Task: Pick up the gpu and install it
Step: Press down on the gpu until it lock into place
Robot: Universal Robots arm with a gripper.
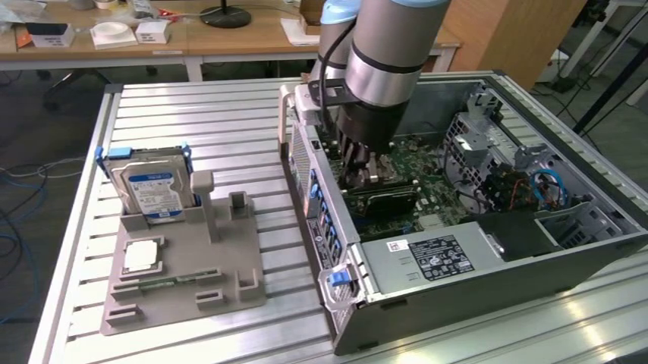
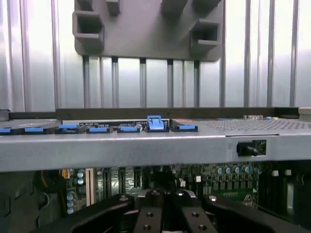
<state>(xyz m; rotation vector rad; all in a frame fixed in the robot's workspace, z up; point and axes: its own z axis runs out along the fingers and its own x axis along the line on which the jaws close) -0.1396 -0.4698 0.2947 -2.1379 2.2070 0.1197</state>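
The robot arm reaches down into the open computer case, which lies on its side on the slatted aluminium table at the exterior view's right. The gripper is low over the motherboard, near the case's left wall, and its fingers are drawn together. In the wrist view the gripper shows as two black fingers pressed close, pointing at the green board below the case's grey edge.

Directly under the gripper in the exterior view lies the gpu, a dark flat card lying along the motherboard among the expansion slots. The fingertips meet its upper edge, but whether they clamp it or only press on it cannot be told from here.

A row of blue slot latches runs along the case's edge. At the case's near end sits the power supply with its black label, and blue cables curl near the drive bays at the far right.

At the exterior view's left, a grey parts holder rests on the table. A hard drive with a blue-white label stands upright in its far end, a square silver CPU chip lies flat nearer, and a memory stick lies just beside it.
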